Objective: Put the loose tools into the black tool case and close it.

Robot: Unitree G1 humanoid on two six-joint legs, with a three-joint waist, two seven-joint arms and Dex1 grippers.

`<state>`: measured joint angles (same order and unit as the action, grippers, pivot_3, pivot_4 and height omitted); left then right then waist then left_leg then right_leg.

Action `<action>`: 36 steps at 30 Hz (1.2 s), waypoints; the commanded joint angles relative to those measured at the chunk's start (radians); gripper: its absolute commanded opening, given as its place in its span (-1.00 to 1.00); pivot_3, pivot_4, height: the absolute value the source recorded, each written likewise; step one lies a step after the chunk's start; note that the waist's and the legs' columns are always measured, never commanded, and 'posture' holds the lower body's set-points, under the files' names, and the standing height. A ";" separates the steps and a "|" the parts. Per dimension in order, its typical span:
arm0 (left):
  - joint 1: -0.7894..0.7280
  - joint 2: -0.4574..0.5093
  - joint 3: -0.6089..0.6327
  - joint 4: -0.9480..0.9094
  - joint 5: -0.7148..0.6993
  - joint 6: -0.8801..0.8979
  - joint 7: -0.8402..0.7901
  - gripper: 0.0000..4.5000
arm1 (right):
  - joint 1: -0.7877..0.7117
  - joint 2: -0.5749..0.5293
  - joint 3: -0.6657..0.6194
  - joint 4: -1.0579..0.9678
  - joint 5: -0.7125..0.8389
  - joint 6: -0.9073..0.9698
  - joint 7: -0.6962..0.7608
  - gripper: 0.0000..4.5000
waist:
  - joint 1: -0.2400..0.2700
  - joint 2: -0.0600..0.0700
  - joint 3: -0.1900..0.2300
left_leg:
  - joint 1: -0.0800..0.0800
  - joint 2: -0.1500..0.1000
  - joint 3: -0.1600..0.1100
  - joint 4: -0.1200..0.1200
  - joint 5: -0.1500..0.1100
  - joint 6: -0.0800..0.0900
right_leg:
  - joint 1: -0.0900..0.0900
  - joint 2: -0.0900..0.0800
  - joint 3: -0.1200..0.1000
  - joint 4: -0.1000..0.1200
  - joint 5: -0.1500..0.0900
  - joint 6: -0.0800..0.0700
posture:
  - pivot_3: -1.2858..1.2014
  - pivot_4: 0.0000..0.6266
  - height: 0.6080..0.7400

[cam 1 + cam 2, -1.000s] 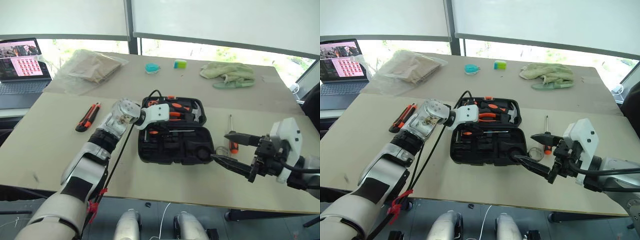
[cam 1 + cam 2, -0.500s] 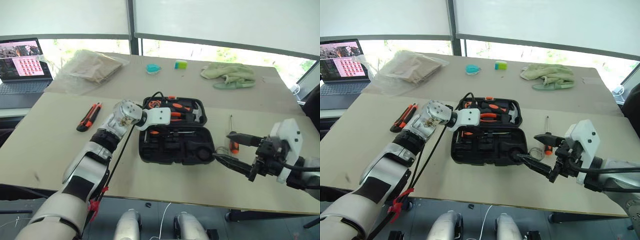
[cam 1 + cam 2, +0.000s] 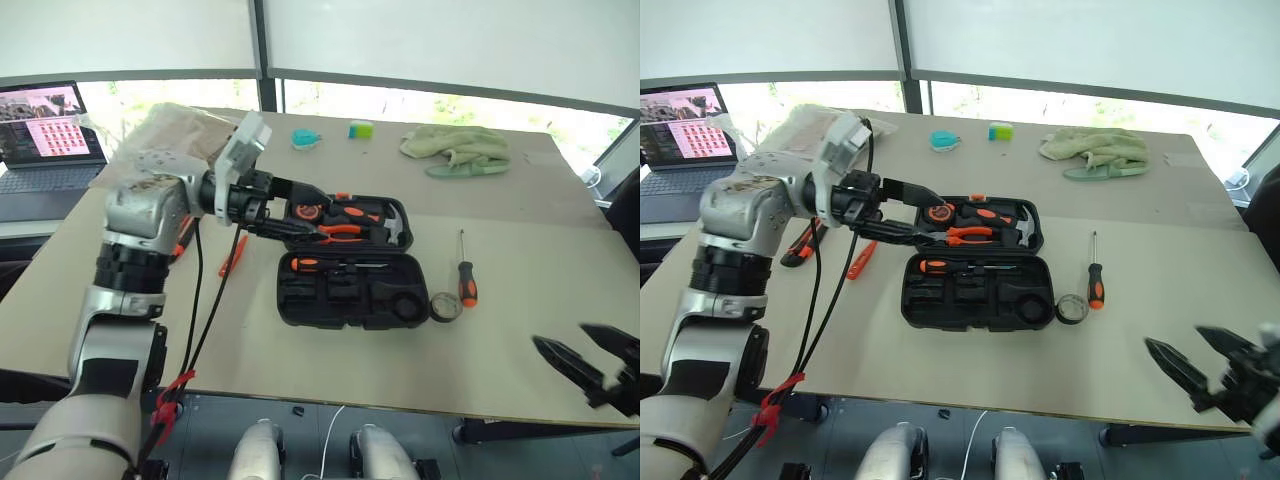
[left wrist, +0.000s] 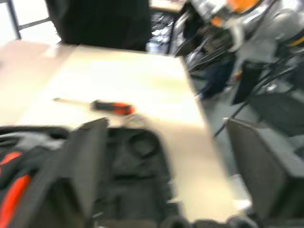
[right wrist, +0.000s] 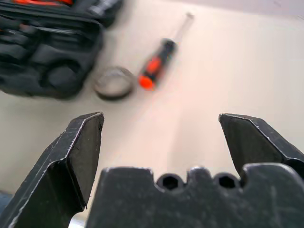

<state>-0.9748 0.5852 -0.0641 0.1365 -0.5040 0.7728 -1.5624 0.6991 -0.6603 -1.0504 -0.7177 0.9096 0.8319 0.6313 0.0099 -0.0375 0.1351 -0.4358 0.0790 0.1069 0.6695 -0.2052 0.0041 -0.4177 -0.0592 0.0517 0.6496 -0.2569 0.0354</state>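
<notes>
Open, the black tool case (image 3: 345,275) shows orange-handled tools inside.

Office or lab: laptop (image 3: 45,125), window blinds (image 3: 440,40)

The left gripper (image 3: 908,212) and its arm cover part of the black tool case (image 3: 975,293)'s far-left corner and most of the utility knife (image 3: 798,246) behind it. Beside its fingers the small orange tool (image 3: 232,255) is too small to identify. The right gripper (image 3: 590,362) is cut off by the picture's edge, its wrist unseen.

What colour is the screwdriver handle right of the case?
Black with orange screwdriver handle, clearest in the right wrist view.
</notes>
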 commanded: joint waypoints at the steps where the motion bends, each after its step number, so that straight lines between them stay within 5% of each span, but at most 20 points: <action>1: 0.010 0.014 -0.005 -0.081 -0.042 0.012 0.008 0.96 | 0.000 -0.016 -0.030 0.008 0.011 -0.017 0.008 1.00 | -0.005 0.000 0.000 | 0.001 0.000 0.000 0.000 0.000 0.000 | 0.001 0.000 0.000 0.000 0.000 0.000 | 0.03 -0.52 1.00; 4: 0.020 0.014 -0.012 -0.098 -0.040 -0.003 0.025 0.96 | -0.066 -0.065 0.034 0.040 0.003 -0.005 -0.018 1.00 | -0.013 0.000 0.000 | 0.004 0.000 0.000 0.000 0.001 0.001 | 0.003 0.000 0.001 0.000 0.000 -0.001 | 0.03 -0.52 1.00; 11: 0.042 0.025 -0.033 -0.135 -0.033 -0.040 0.075 0.96 | -0.516 -0.197 0.449 0.232 -0.085 0.082 -0.182 1.00 | -0.027 0.001 0.001 | 0.014 -0.001 0.000 -0.002 0.001 0.001 | 0.012 0.000 0.002 -0.002 -0.001 -0.003 | 0.03 -0.52 1.00; 17: 0.064 0.038 -0.046 -0.167 -0.023 -0.063 0.116 0.96 | -0.894 -0.113 0.734 0.475 -0.218 0.143 -0.317 1.00 | -0.021 0.003 0.003 | 0.011 -0.002 0.000 -0.003 0.001 0.001 | 0.010 0.000 0.004 -0.002 -0.002 -0.001 | 0.03 -0.52 1.00; 27: 0.070 0.044 -0.060 -0.167 -0.016 -0.085 0.144 0.96 | -1.068 0.004 0.902 0.744 -0.421 0.116 -0.380 1.00 | -0.019 0.003 0.003 | 0.004 -0.003 0.000 -0.003 0.000 0.001 | 0.003 0.000 0.005 -0.001 -0.002 0.000 | 0.03 -0.52 1.00; 36: 0.081 0.055 -0.062 -0.162 -0.013 -0.108 0.143 1.00 | -1.042 0.067 0.845 0.730 -0.476 0.115 -0.407 -0.41 | -0.023 0.003 0.002 | 0.004 -0.003 0.001 -0.003 0.000 0.001 | 0.003 0.000 0.005 -0.001 -0.002 0.001 | 0.03 -0.52 1.00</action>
<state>-0.8932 0.6274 -0.1381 -0.0077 -0.5134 0.6857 -1.4209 -0.3664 -0.6025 -0.1857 0.0363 0.4360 0.9354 0.2218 -0.0127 -0.0346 0.1375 -0.4317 0.0757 0.1075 0.6669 -0.2049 0.0055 -0.4144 -0.0589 0.0571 0.6488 -0.2590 0.0361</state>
